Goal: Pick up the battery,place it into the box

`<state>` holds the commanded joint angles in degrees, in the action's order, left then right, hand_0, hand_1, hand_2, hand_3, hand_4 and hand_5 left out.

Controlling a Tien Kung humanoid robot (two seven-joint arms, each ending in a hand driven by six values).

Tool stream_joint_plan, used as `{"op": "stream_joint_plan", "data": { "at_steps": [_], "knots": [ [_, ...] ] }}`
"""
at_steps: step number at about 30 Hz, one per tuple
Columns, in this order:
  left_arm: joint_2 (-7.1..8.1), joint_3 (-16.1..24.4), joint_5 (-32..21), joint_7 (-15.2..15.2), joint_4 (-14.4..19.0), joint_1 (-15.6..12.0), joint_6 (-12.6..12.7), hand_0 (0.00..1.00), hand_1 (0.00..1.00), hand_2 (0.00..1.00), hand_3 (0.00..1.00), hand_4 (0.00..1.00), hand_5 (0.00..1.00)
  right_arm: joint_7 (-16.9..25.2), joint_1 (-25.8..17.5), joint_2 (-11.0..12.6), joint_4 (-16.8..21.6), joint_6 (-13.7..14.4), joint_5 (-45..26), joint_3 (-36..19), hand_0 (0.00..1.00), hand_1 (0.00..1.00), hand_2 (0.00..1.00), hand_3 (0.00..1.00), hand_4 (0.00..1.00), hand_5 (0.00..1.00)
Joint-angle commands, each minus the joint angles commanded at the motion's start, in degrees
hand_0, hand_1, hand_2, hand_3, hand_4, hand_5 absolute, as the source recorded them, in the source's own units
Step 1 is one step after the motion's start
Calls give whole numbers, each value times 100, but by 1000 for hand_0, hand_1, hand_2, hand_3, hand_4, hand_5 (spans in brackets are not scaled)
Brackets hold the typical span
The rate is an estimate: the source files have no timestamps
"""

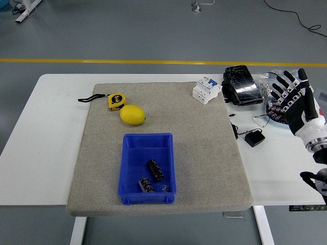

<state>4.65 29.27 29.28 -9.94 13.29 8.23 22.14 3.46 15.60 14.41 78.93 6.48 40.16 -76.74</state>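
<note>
Hovering over the dish (pixel 272 118) of batteries (pixel 279 111) at far right, your right hand (pixel 295 102) is spread and empty; pinch one small, stiff, likely slippery cylinder across its middle.

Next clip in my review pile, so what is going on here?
Nothing is being held. The right robot hand, fingers spread, hovers over the dish of small parts at the table's right end. Two black cylindrical batteries already lie in the blue box on the grey mat, with a lemon and tape measure behind the box. The left robot hand is out of view.
</note>
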Motion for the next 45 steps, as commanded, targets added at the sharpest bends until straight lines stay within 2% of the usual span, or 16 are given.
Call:
{"op": "stream_joint_plan", "data": {
  "at_steps": [16,22,45],
  "knots": [
    [5,0,13,-11,3,-2,-10,576,555,596,572,629,575,245,24,-46,19,-126,-188,326,912,870,879,907,998,881],
    [10,0,23,-18,5,-12,-15,579,554,596,572,629,574,-42,60,-19,26,-23,-80,501,908,869,879,908,998,885],
    [22,-11,29,-9,12,-8,-19,576,554,596,572,630,572,-326,130,-18,13,24,-49,753,902,867,879,911,998,885]
  ]
}}
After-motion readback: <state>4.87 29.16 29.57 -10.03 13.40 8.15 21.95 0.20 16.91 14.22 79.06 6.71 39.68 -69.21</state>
